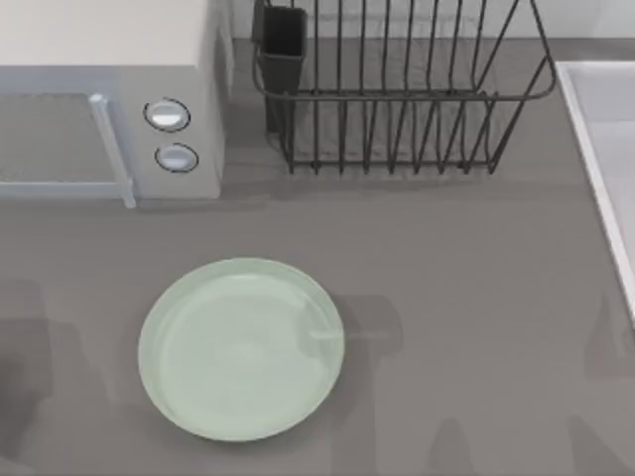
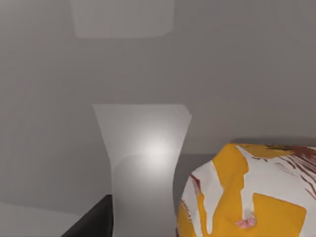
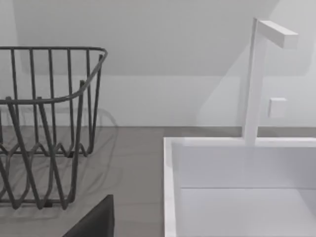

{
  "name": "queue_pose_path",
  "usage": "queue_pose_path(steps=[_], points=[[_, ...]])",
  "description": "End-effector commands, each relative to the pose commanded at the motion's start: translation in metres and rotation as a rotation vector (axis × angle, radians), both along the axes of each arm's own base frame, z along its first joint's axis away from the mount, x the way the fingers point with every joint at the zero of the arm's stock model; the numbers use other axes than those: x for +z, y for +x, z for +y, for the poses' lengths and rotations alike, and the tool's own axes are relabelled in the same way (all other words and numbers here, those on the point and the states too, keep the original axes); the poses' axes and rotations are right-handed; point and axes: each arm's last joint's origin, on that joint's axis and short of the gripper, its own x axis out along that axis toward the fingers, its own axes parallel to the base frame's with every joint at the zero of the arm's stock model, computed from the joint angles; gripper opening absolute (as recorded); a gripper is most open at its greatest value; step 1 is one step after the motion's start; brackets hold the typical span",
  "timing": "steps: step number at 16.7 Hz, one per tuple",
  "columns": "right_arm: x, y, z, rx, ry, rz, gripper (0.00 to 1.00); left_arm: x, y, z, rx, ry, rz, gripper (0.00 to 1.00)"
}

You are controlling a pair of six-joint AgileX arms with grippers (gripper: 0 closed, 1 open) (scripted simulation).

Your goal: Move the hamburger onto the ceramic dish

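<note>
The small roundish orange-yellow hamburger with white and dark red markings [image 2: 247, 192] sits close in front of the left wrist camera, on the grey surface; where it lies on the table cannot be told from the top view. The large round pale mint-green glossy ceramic dish [image 1: 241, 347] rests bare on the grey table [image 1: 456, 297], left of centre. Behind it, a pale grey microwave with two round knobs [image 1: 109, 109] stands at the far left, and a dark wire dish rack [image 1: 397, 89] stands beside it at the far middle. A white sink basin [image 3: 237, 192] with a white squared tap [image 3: 256, 74] lies along the table's right edge. Whether either claw is released or clenched cannot be told
</note>
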Motion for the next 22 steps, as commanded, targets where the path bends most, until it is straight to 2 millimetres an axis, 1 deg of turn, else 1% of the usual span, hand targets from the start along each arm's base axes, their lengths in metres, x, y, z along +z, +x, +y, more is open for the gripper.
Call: queue_pose_path(steps=[7, 8, 10, 12, 16, 19, 21, 22], points=[[0.0, 0.0, 0.0, 0.0, 0.0, 0.0, 1.0, 0.0, 0.0, 0.0, 0.0, 0.0, 0.0, 0.0], [0.0, 0.0, 0.0, 0.0, 0.0, 0.0, 1.0, 0.022, 0.001, 0.0, -0.001, 0.003, -0.036, 0.0], [0.0, 0.0, 0.0, 0.0, 0.0, 0.0, 1.0, 0.026, 0.002, 0.001, 0.001, 0.004, -0.039, 0.0], [0.0, 0.0, 0.0, 0.0, 0.0, 0.0, 1.0, 0.039, 0.004, 0.002, 0.001, 0.004, -0.039, 0.0], [0.0, 0.0, 0.0, 0.0, 0.0, 0.0, 1.0, 0.075, 0.007, 0.003, -0.002, 0.001, -0.032, 0.0], [0.0, 0.0, 0.0, 0.0, 0.0, 0.0, 1.0, 0.106, 0.003, 0.002, -0.001, 0.0, -0.029, 0.0], [0.0, 0.0, 0.0, 0.0, 0.0, 0.0, 1.0, 0.119, 0.001, 0.001, -0.001, 0.002, -0.034, 0.0], [0.0, 0.0, 0.0, 0.0, 0.0, 0.0, 1.0, 0.122, 0.001, 0.0, -0.001, 0.003, -0.036, 0.0]])
